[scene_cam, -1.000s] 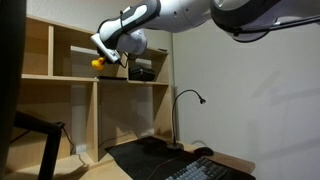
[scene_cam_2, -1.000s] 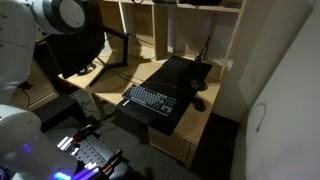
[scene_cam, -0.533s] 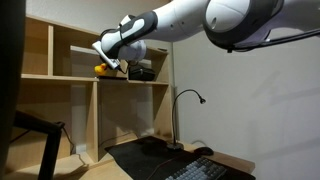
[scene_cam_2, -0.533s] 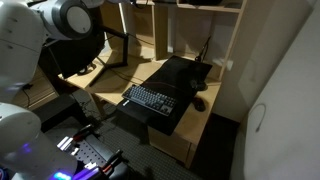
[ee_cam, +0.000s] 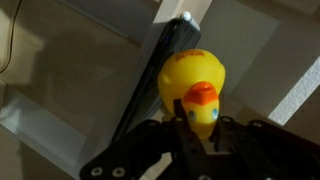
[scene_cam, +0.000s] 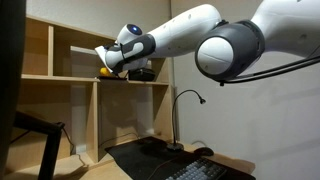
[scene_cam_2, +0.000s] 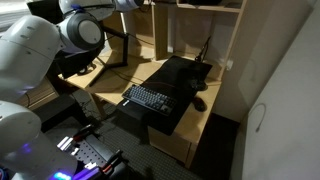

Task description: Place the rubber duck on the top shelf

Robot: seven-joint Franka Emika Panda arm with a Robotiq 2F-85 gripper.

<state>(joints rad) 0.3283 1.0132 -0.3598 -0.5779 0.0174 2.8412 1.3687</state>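
Observation:
The yellow rubber duck with an orange beak fills the middle of the wrist view, held between the black fingers of my gripper. In an exterior view the duck shows as a small yellow spot at the gripper, level with the upper shelf board of the wooden shelf unit. The gripper is shut on the duck. Whether the duck touches the board I cannot tell.
A dark object sits on the same shelf beside the gripper. A shelf divider stands below. A desk holds a keyboard, a black mat and a gooseneck lamp. A dark slanted bar lies behind the duck.
The arm has stretched further toward the shelf and the gripper with the duck has moved slightly lower and deeper into the shelf opening.

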